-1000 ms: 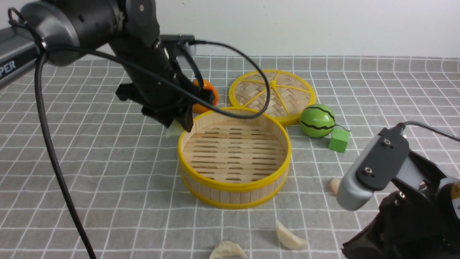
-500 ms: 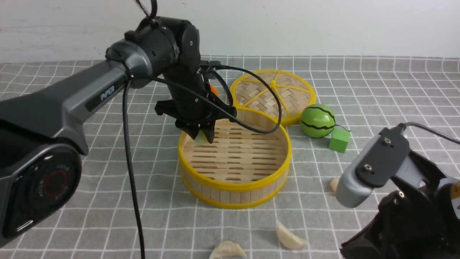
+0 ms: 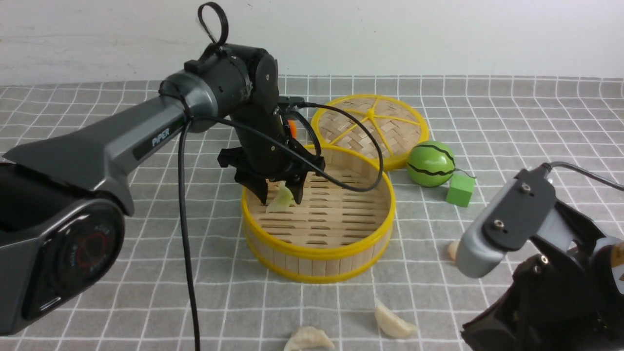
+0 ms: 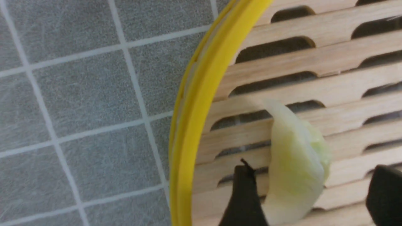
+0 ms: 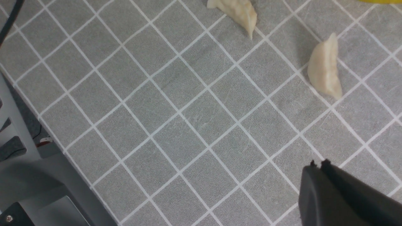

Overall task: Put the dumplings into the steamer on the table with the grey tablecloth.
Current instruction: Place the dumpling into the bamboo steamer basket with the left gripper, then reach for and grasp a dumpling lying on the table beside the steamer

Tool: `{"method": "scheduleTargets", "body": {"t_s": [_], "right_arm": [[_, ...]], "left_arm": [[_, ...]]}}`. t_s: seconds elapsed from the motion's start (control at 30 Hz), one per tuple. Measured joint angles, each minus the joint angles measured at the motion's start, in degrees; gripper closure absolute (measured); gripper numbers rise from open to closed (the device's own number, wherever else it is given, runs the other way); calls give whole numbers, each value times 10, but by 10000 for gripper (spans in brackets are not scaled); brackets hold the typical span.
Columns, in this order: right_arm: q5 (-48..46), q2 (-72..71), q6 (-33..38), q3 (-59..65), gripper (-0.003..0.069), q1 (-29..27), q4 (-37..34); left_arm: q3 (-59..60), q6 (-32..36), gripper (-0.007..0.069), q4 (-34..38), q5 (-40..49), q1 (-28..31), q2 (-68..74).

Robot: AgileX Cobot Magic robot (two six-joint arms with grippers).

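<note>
Inside the steamer point(image 3: 317, 253), close to its left rim, the greenish dumpling point(image 4: 295, 169) sits on the slats between the parted jaws of the left gripper point(image 3: 280, 197), so one of four looks delivered. Three pale dumplings point(image 3: 394, 321) wait on the grey tablecloth point(image 3: 146, 273) outside the steamer, two in front and one to its right. The right gripper point(image 5: 317, 164), closed and empty, hovers near them.
</note>
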State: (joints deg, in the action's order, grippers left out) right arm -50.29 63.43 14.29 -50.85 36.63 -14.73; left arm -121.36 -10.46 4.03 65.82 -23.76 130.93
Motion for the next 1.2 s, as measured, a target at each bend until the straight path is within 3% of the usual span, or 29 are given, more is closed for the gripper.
{"method": "scheduleTargets", "body": {"t_s": [0.1,0.23,0.4,0.57,0.6,0.67,0.87,0.93,1.0,1.2], "right_arm": [[-4,1,16,-19,657,0,4],[-19,8,44,-63,657,0,4],[-61,51,86,-140,669,0,1],[-101,116,156,-197,679,0,-41],[-106,140,187,-208,679,0,-60],[-107,162,221,-214,679,6,-76],[-88,237,277,-218,654,58,-74],[-76,260,285,-218,620,74,-63],[-52,303,300,-218,513,98,-42],[40,383,306,-219,200,127,1]], "left_arm": [[0,0,63,-5,11,0,-40],[0,0,75,-24,34,0,-122],[0,0,214,-51,54,0,-250],[26,0,462,-55,54,0,-377],[57,0,540,-57,54,0,-430],[101,0,624,-57,54,0,-488],[333,-6,638,-58,52,0,-716],[405,-13,638,-58,41,0,-782],[517,-31,638,-64,14,0,-886],[663,-58,638,-73,-18,0,-992]]}}
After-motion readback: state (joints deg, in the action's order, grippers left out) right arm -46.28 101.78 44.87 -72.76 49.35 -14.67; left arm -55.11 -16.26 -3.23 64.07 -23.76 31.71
